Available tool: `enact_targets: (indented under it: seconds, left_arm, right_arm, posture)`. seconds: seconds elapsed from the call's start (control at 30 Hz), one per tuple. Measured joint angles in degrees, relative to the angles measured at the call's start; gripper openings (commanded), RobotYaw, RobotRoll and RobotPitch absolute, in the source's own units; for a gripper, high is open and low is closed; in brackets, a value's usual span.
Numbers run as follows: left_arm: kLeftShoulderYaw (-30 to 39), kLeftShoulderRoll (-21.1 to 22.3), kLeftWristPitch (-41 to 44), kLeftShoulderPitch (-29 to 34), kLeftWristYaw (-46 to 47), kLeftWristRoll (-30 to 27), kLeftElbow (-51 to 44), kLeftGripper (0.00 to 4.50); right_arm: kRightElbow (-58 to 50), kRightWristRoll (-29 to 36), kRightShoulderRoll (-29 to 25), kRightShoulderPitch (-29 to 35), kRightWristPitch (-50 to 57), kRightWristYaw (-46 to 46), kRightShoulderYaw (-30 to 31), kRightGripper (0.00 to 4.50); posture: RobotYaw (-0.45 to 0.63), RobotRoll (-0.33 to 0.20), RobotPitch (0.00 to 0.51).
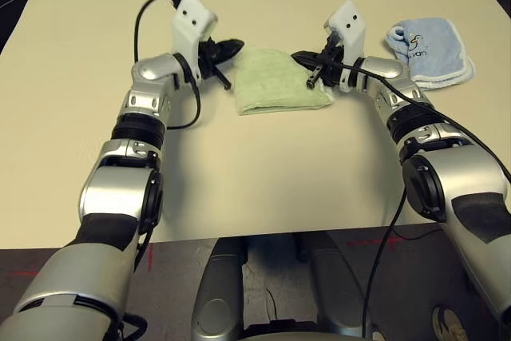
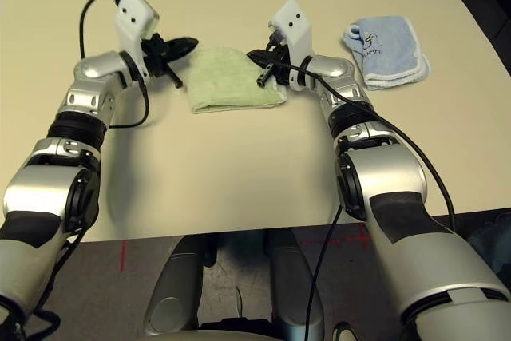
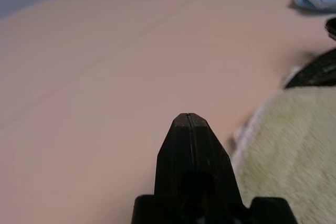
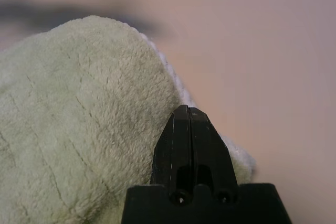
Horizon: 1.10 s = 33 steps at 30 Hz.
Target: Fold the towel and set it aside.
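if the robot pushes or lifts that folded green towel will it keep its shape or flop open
The green towel is soft terry, so lifted by one edge it would probably sag and unfold. Pushed across the smooth table, it likely slides but bunches. Probably light; both shut grippers flank it.

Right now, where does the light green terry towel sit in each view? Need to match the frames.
Left eye: folded light green terry towel upper centre, between both arms.
Right eye: same, shifted toward picture left.
Left wrist: lower right corner.
Right wrist: fills the left half.
Shared landmark: pale blue towel with white edging, on the robot's right of it.
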Motion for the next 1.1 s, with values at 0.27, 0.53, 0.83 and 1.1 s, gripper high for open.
enact_targets:
  seconds: [0.27,0.53,0.83,1.1]
  left_arm:
    - [2.6,-0.6,6.4,-0.3,-9.9,-7.0,-4.6,0.04]
    - [0.5,-1.8,11.4,6.2,-14.6,-8.0,-10.3,0.04]
    - [-4.2,-2.2,9.3,8.9,-14.7,-3.4,-9.0,0.04]
    - [-7.5,-2.2,7.3,5.4,-12.1,1.1,-2.4,0.04]
  right_arm:
    - [0.0,0.0,-0.2,0.0,-0.1,0.8,0.0,0.00]
    - [0.0,0.0,-0.4,0.0,-0.1,1.2,0.0,0.00]
    - [0.0,-0.3,-0.4,-0.1,-0.1,1.2,0.2,0.00]
    - [0.0,-5.4,-1.0,-1.1,-1.2,0.7,5.6,0.00]
  posture:
    - [0.14,0.000,0.382]
    - [0.13,0.000,0.390]
    - [0.13,0.000,0.394]
    - [0.12,0.000,0.387]
